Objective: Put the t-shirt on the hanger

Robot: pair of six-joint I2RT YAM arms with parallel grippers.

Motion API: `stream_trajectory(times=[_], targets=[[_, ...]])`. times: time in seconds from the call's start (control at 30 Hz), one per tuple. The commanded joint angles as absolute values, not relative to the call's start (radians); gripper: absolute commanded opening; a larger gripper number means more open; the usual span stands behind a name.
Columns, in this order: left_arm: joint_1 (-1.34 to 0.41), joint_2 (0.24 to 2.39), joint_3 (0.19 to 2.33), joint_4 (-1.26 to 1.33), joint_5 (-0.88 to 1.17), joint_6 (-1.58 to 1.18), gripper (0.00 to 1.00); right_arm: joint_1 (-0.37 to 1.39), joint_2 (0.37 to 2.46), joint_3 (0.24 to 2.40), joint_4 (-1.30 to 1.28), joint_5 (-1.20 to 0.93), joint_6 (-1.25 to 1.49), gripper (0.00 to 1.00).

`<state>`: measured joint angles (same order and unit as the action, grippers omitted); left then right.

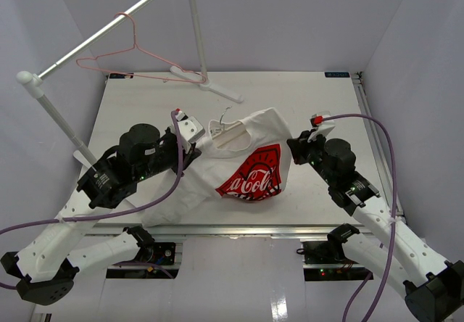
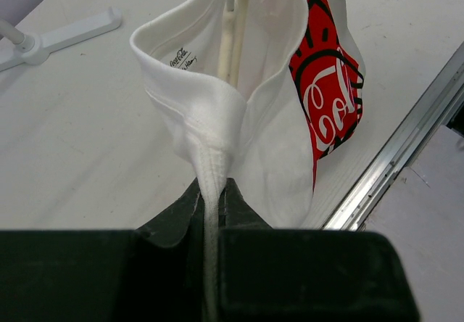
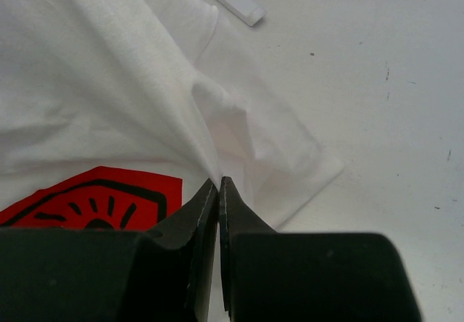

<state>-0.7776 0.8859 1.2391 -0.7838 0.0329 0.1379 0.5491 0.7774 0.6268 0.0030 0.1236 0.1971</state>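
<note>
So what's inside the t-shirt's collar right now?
Inside the t-shirt collar, the hanger shows a pale bar and its hook stem. The rest of the hanger is covered by cloth.

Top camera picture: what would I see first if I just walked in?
The white t-shirt with its big red logo, bunched in the middle of the view. The left gripper pinches its collar, where a pale hanger pokes out; the right gripper is shut at the shirt's right edge. A thin pink wire hanger hangs on the rail, back left.
</note>
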Motion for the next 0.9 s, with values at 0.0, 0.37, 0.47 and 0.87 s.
stream_trajectory(times=[0.0, 0.37, 0.47, 0.87], targets=[[-0.774, 0.84, 1.249, -0.622, -0.017, 0.117, 0.0, 0.538, 0.747, 0.605, 0.008, 0.096, 0.238, 0.08], [-0.773, 0.867, 1.237, -0.727, 0.215, 0.186, 0.0, 0.538, 0.767, 0.854, -0.15, -0.161, 0.012, 0.55], [-0.774, 0.864, 1.235, -0.741, 0.237, 0.191, 0.0, 0.538, 0.796, 0.909, -0.164, -0.147, -0.043, 0.54], [-0.773, 0.865, 1.252, -0.77, 0.211, 0.183, 0.0, 0.537, 0.883, 0.986, -0.176, -0.086, -0.067, 0.11]])
